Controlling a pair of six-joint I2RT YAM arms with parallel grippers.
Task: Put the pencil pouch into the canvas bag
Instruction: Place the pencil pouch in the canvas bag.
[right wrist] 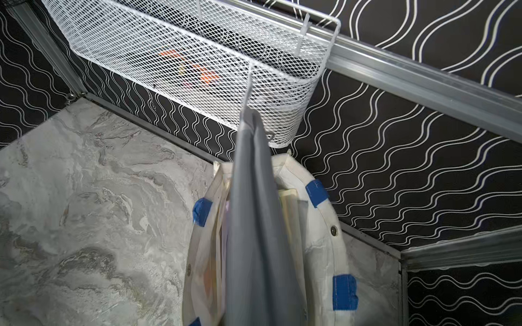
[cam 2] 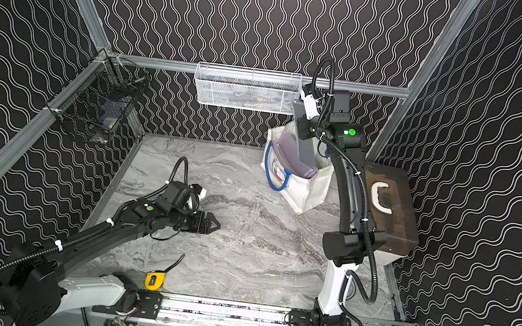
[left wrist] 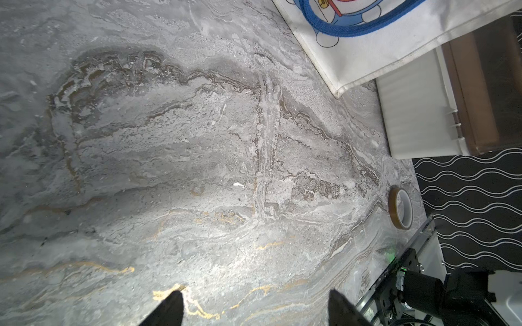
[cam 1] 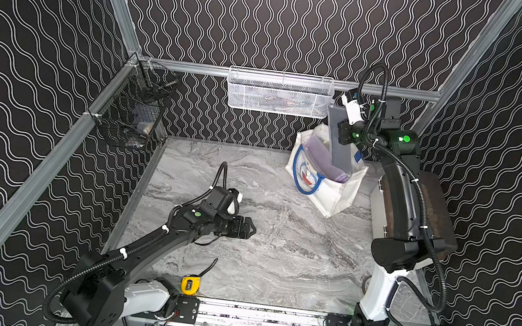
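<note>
The pencil pouch is a flat grey sleeve that hangs upright, and my right gripper is shut on it near its upper end. Its lower end dips into the open mouth of the canvas bag, a white tote with blue handles and a cartoon cat print, at the table's back, right of centre. In the right wrist view the pouch runs down between the bag's rims, and my own fingers are hidden. My left gripper hovers low over the table's middle, open and empty.
A purple folder stands inside the bag. Just above the bag, a white mesh basket hangs on the back rail. A black wire basket hangs far left. A brown case sits right of the bag. A yellow tape measure and a tape roll lie near the front.
</note>
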